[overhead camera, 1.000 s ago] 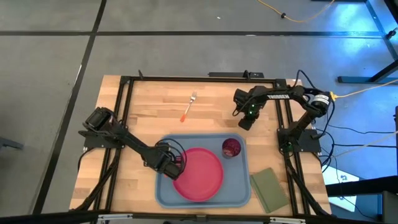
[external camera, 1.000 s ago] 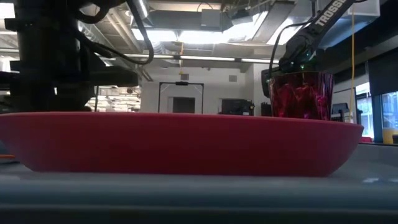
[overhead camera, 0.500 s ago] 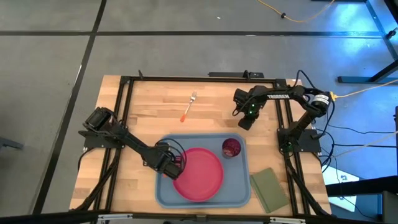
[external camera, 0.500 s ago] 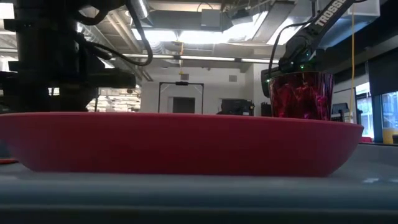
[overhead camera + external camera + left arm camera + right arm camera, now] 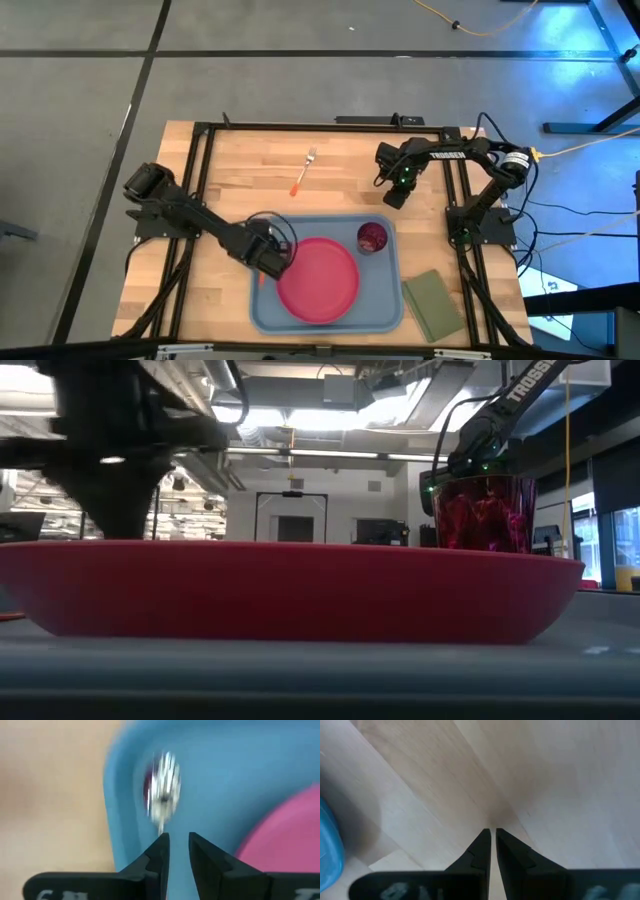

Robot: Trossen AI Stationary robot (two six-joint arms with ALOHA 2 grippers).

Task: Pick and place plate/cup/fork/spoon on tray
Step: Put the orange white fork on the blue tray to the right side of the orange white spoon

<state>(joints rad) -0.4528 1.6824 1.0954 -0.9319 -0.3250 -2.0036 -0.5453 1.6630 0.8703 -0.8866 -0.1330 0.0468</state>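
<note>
1. The high view looks straight down on the whole wooden table (image 5: pixel 230 160).
2. The low view sits at tabletop level, very near the round pink-red plate (image 5: pixel 290 590).
3. The left wrist view sits close above the light blue rectangular tray (image 5: pixel 225 780), sharing plate and tray with the others.

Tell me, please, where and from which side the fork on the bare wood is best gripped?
Probably by the thin orange handle, coming straight down from above. The fork lies flat and alone on the table, with its silver tines toward the far edge and the handle toward the tray. A claw closing across the handle's width should hold it best.
</note>
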